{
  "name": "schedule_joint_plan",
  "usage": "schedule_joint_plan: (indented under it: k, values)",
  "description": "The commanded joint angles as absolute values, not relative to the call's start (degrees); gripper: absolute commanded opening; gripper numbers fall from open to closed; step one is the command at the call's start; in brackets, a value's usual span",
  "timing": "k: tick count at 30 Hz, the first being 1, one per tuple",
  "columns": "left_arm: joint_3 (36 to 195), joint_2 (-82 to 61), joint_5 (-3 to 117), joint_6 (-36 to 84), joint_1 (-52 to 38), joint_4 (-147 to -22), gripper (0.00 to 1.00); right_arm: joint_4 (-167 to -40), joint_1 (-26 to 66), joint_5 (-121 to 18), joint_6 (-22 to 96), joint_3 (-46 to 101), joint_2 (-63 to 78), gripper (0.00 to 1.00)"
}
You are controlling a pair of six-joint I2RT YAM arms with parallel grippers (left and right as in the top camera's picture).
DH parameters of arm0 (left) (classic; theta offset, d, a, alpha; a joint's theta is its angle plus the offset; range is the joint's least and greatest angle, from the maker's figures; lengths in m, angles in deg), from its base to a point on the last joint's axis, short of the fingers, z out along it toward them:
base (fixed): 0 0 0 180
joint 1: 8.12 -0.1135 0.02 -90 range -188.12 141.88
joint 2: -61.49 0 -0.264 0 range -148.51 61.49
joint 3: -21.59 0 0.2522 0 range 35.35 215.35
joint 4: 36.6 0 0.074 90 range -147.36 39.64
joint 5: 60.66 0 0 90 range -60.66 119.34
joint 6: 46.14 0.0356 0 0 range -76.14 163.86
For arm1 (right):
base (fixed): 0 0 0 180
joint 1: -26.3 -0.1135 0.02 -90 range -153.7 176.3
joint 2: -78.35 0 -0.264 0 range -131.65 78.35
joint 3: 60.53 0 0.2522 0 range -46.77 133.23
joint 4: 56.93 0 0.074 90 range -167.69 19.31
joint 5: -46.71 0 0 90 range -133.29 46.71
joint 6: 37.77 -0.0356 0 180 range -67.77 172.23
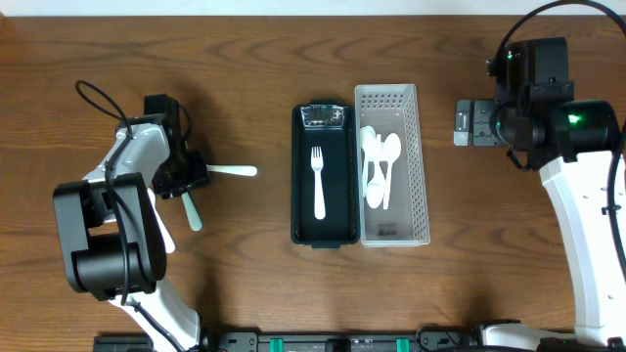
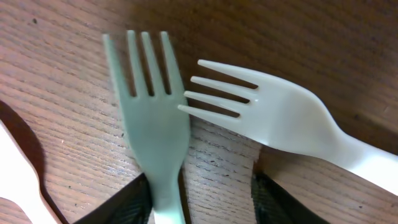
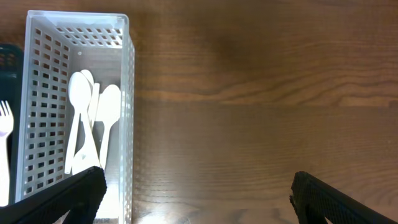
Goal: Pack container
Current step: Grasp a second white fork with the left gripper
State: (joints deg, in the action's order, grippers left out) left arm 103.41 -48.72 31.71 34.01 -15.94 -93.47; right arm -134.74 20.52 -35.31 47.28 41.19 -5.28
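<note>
Wooden tabletop (image 2: 62, 93) bears green fork (image 2: 152, 124) between parted fingers (image 2: 124, 202) of left claw (image 2: 199, 205).

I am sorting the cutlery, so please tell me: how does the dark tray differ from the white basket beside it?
The dark tray has solid walls; the white basket has perforated walls. The dark tray holds one white fork; the white basket holds several white spoons. Both are long, rectangular and open-topped, side by side.

Pale green fork (image 2: 152, 137), white fork (image 2: 292, 124)
</note>
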Motion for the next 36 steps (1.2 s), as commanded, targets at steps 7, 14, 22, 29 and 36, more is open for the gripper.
schedule_joint_plan:
  k: [7, 14, 22, 29, 36]
  values:
    - [103.1, -50.6, 30.4, 34.4, -16.2, -94.2, 0.37, -134.8, 21.0, -34.4, 48.1, 41.0, -5.3, 0.98]
    - [103.1, -50.6, 30.4, 34.4, -16.2, -94.8, 0.29, -134.8, 21.0, -34.4, 48.1, 41.0, -5.3, 0.99]
    - [103.1, -50.6, 30.4, 34.4, -16.2, -94.8, 0.14, -134.8, 21.0, -34.4, 48.1, 41.0, -5.3, 0.98]
    - [103.1, -50.6, 30.4, 34.4, -16.2, -94.9, 0.06, -134.8, 21.0, -34.4, 48.1, 41.0, -5.3, 0.99]
    - [103.3, -48.5, 30.2, 34.4, -16.2, -95.6, 0.06, -134.9, 21.0, -34.4, 48.3, 41.0, -5.3, 0.99]
